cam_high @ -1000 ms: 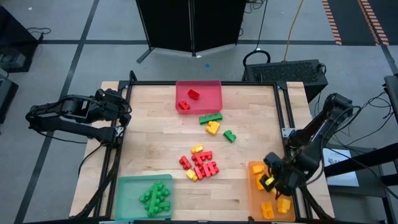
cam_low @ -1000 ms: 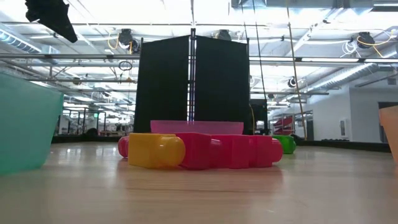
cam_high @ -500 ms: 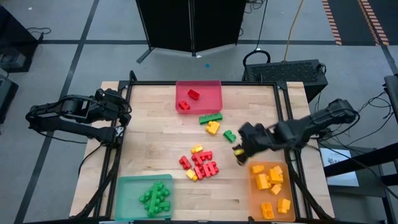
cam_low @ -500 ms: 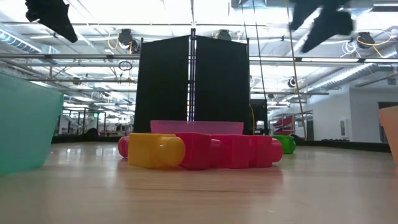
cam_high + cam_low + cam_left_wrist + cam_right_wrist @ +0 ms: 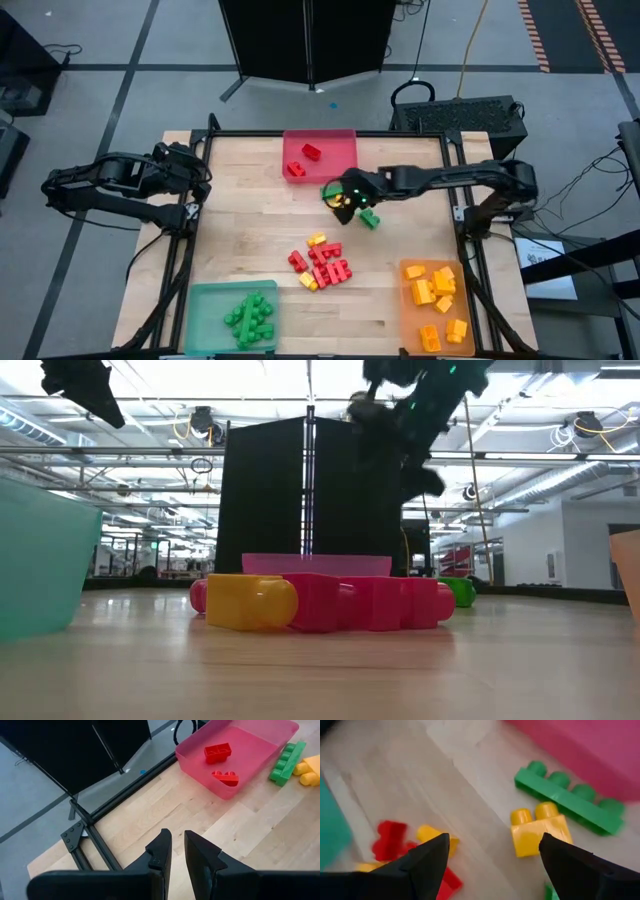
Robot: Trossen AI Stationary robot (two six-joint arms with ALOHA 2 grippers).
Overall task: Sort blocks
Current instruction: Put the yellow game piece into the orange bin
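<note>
Sorting is partly done: filled trays, but loose blocks (image 5: 322, 262) remain mid-frame. The right gripper (image 5: 492, 860), spread wide and empty, hovers over the yellow brick (image 5: 540, 831); the left gripper (image 5: 178, 852), nearly closed, waits at frame left.

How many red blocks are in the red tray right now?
2. One red block lies near the middle of the red tray; the other red block sits closer to the tray's front wall, nearer the table's centre. None seems hidden.

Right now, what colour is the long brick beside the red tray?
Green, clearest in the right wrist view.
</note>
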